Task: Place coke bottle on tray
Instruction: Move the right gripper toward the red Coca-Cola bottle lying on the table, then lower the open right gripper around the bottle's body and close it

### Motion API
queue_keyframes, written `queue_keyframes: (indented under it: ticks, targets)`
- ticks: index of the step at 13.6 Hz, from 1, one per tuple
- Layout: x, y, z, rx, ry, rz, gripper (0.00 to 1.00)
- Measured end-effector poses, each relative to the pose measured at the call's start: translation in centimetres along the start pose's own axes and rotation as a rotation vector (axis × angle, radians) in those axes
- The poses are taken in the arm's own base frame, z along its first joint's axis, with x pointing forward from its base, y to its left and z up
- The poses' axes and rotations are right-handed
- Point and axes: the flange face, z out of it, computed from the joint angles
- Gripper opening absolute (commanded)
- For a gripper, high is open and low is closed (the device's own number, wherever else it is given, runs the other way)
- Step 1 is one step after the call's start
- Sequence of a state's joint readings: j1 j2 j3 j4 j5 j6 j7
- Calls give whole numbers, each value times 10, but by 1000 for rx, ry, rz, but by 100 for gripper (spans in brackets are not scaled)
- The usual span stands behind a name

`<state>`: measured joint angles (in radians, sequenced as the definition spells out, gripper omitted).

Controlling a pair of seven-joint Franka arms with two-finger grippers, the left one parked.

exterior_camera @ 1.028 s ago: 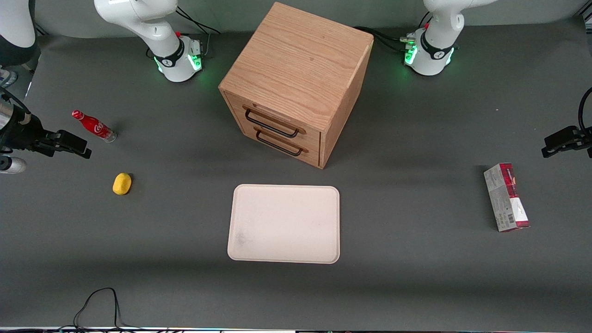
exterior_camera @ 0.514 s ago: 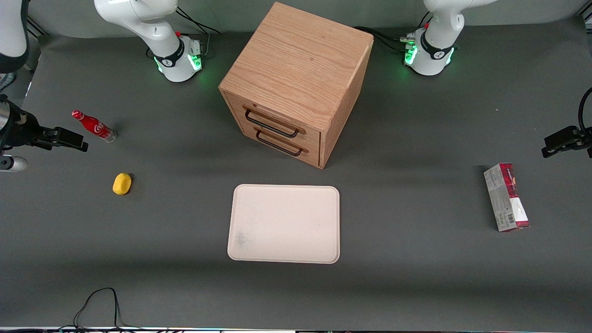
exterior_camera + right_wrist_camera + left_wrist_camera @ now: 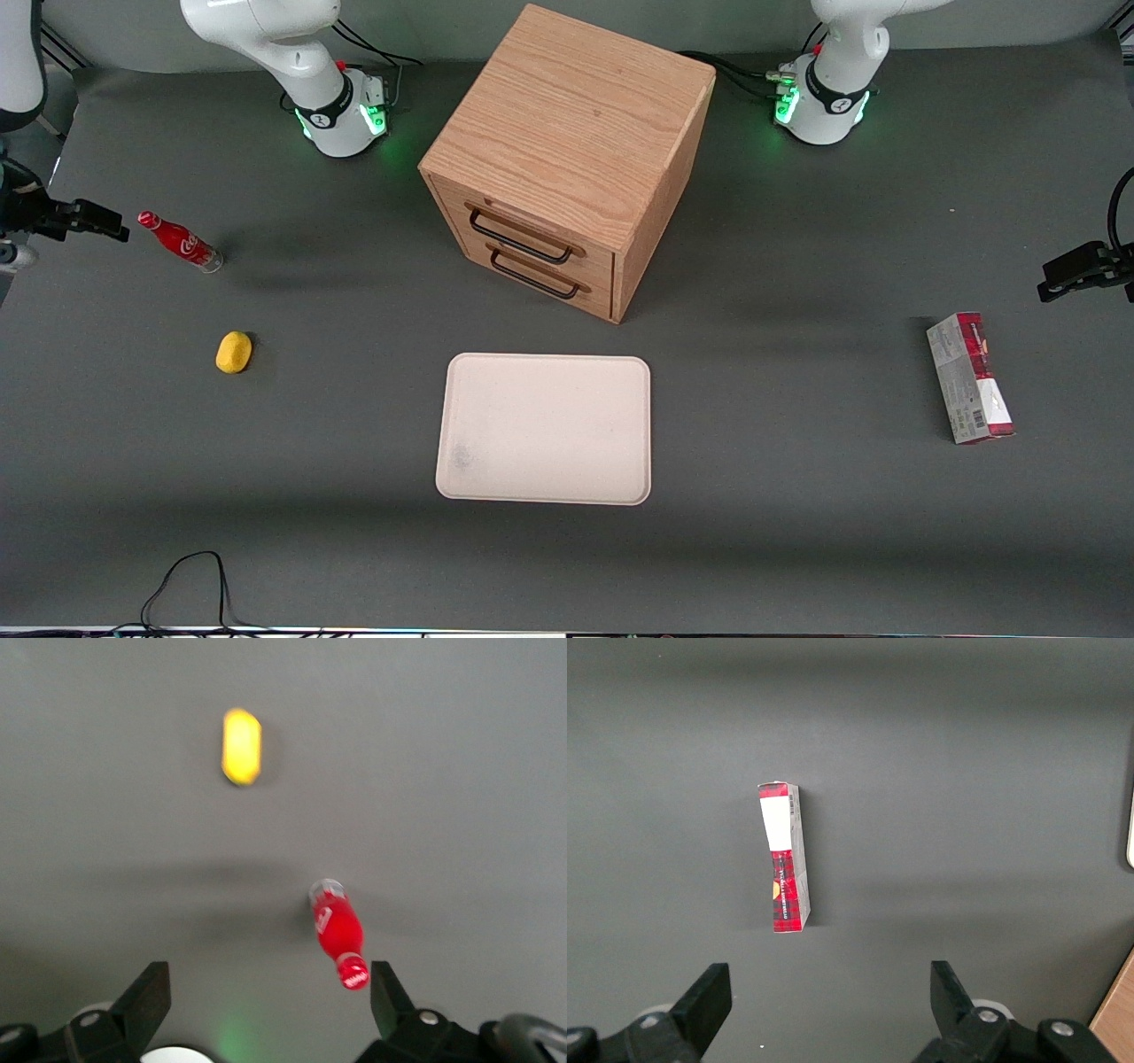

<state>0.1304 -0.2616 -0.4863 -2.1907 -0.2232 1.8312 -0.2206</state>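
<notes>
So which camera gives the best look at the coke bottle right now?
The front view: the coke bottle shows sharply, lying on the table beside the open gripper. The right wrist view shows the bottle closer but blurred. The left wrist view misses it entirely.

Small slim red coke bottle (image 3: 179, 240) (image 3: 338, 939) with white script, red cap and clear base, lying on its side near the spread-apart jaws of the gripper (image 3: 268, 1001) (image 3: 106, 226), cap end nearest them. Flat cream tray (image 3: 544, 429), bare, well apart from the jaws
</notes>
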Motion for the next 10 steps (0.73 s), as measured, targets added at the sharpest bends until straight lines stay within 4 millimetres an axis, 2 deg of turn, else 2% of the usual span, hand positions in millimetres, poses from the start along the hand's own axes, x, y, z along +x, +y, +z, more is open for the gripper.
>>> queue_keyframes:
  ticks: [2, 5, 8, 10]
  targets:
    - [-28, 20, 36, 16, 14, -19, 100]
    - [-57, 48, 88, 48, 32, -39, 100]
    - [-75, 56, 132, 43, 40, -39, 100]
    - [-80, 53, 146, 48, 44, -43, 100]
